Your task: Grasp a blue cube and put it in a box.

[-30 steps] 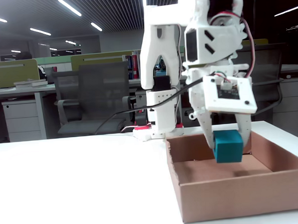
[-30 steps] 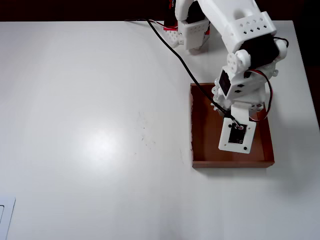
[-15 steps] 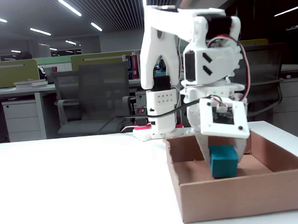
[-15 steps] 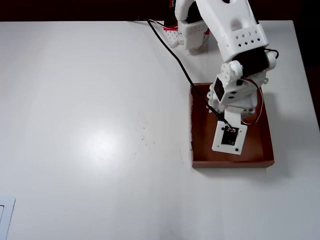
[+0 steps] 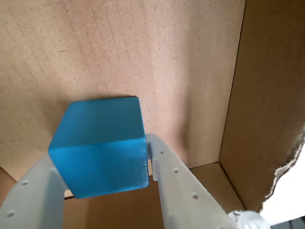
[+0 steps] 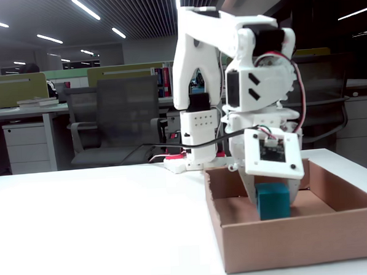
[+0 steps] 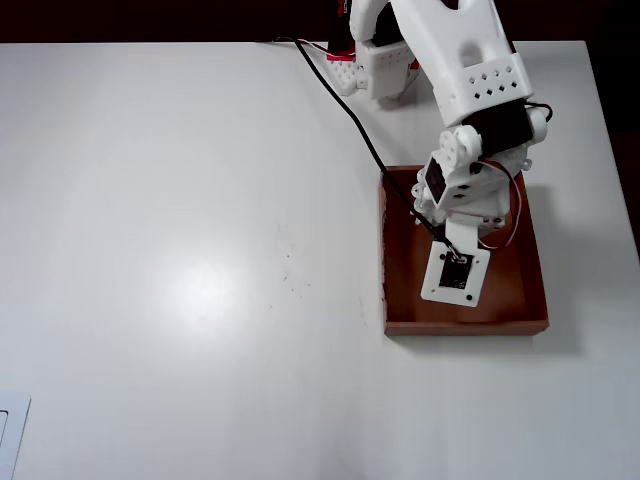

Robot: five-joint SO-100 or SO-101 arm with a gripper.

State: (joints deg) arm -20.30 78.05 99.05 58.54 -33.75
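Observation:
In the wrist view the blue cube [image 5: 99, 145] sits between two white fingers [image 5: 177, 188], and my gripper [image 5: 99, 153] is shut on it just above the cardboard floor of the box [image 5: 143, 47]. From the fixed view, the blue cube [image 6: 273, 200] hangs low inside the brown box [image 6: 300, 241], its underside hidden by the front wall. My gripper [image 6: 274, 205] points down under the wrist camera plate. Seen from overhead, that plate [image 7: 455, 276] covers the cube and the fingers, over the middle of the box [image 7: 466, 326].
The arm's base [image 7: 385, 62] stands at the table's far edge, with a black cable [image 7: 345, 110] running to the wrist. The box wall [image 5: 267, 95] rises close on the right in the wrist view. A white object [image 7: 10, 432] lies at the table's near-left corner.
The arm has lowered the cube from above the box's rim down inside the box, shifting slightly left in the fixed view. The grip on the cube is unchanged.

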